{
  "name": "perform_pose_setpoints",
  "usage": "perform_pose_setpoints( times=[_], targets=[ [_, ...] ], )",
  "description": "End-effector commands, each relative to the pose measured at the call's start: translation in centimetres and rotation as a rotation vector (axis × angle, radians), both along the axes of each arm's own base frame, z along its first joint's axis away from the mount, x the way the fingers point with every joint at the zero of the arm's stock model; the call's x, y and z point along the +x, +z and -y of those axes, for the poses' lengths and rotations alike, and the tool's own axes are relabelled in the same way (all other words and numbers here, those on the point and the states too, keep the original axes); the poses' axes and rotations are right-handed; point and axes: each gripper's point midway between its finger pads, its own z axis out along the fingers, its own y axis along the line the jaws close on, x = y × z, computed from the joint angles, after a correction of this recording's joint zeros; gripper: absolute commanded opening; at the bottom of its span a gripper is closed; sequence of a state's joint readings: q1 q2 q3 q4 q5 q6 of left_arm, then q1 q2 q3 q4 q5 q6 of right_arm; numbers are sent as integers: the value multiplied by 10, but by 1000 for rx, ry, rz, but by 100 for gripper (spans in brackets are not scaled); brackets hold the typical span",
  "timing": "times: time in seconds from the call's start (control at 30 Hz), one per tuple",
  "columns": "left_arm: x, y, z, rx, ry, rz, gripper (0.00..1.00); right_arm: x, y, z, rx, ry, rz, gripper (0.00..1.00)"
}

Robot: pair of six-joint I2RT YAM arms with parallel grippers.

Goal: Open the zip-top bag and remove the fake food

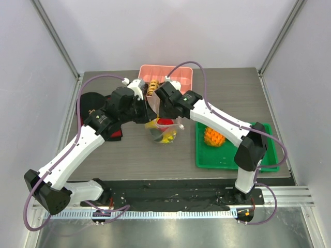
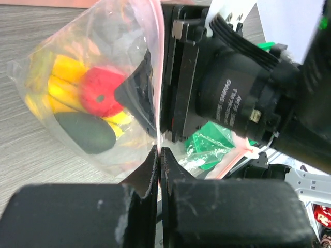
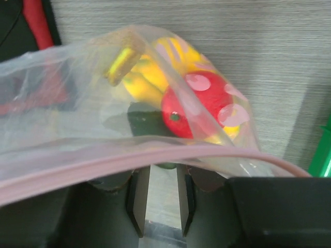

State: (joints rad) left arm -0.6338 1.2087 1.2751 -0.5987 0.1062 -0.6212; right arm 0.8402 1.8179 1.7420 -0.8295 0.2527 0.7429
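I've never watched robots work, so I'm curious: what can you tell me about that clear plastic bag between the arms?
The zip-top bag is a clear, crinkly plastic pouch with a pinkish zip strip along its mouth. Held over the table's middle, it contains a red fruit, yellow pieces and a dark green avocado. The left gripper is shut on its edge; the right gripper stands slightly open by the strip.

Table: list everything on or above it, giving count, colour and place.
zip-top bag: one, clear, centre, between the grippers
red fruit: one, red, in bag
banana: one, yellow, in bag
avocado: one, dark green, in bag
pineapple: one, orange, on green tray
green tray: one, green, right
pink tray: one, pink, far edge
black-and-red object: one, left, under left arm
left gripper: one, black, shut on bag
right gripper: one, black, open at bag's mouth
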Motion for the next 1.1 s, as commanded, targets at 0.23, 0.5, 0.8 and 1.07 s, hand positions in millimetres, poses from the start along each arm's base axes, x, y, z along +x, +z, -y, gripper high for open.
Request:
perform_pose_setpoints(
  times=[0.23,0.5,0.8,1.07],
  targets=[
    [0,-6,-5,41,9,-12,0,-6,-31,10,-81,84,57,46],
    [4,-11,-12,80,38,-13,0,17,-33,-1,-80,126,194,65],
    [4,-19,-15,108,41,-22,0,31,-36,-16,-62,149,233,81],
    [2,-22,-14,101,36,-29,0,40,-60,-19,-85,173,215,76]
  ],
)
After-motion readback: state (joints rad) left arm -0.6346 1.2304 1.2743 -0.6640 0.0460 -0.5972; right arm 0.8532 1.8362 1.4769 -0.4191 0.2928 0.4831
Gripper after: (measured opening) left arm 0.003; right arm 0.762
